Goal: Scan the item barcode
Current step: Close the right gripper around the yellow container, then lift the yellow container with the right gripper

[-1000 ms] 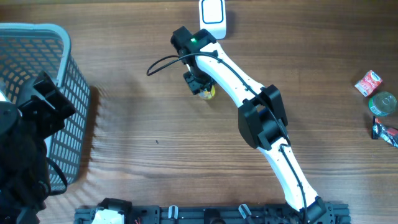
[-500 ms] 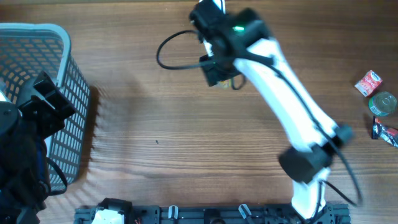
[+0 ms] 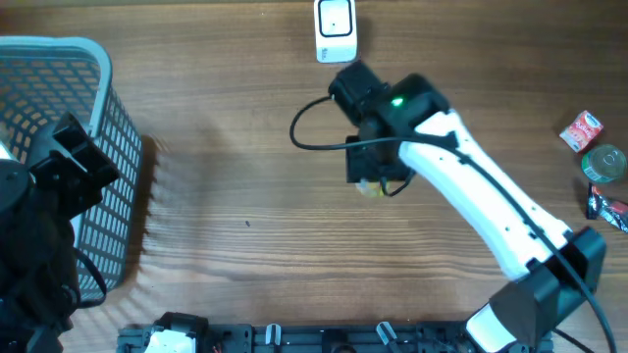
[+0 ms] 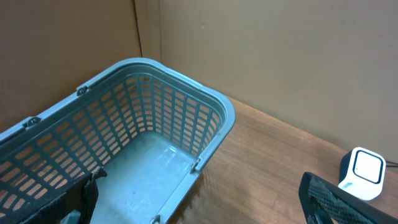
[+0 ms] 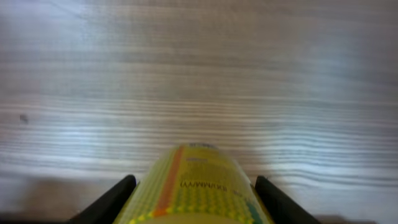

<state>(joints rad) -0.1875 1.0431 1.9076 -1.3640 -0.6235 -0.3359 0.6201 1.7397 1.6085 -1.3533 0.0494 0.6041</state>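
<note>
Your left gripper point(image 4: 200, 186) hangs spread wide over the basket point(image 4: 217, 109), far left of the scanner point(image 3: 336, 29). Your right gripper point(image 3: 372, 169), pinching the yellow item point(image 5: 193, 186), has pulled back well short of the scanner. The pass is likely done.

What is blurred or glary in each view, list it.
Right wrist: the table is smeared with pale sheen, the yellow item soft near the lens. Left wrist: basket and scanner crisp. Overhead: evenly lit, sharp except for the blurred, moving right arm and gripper.
</note>
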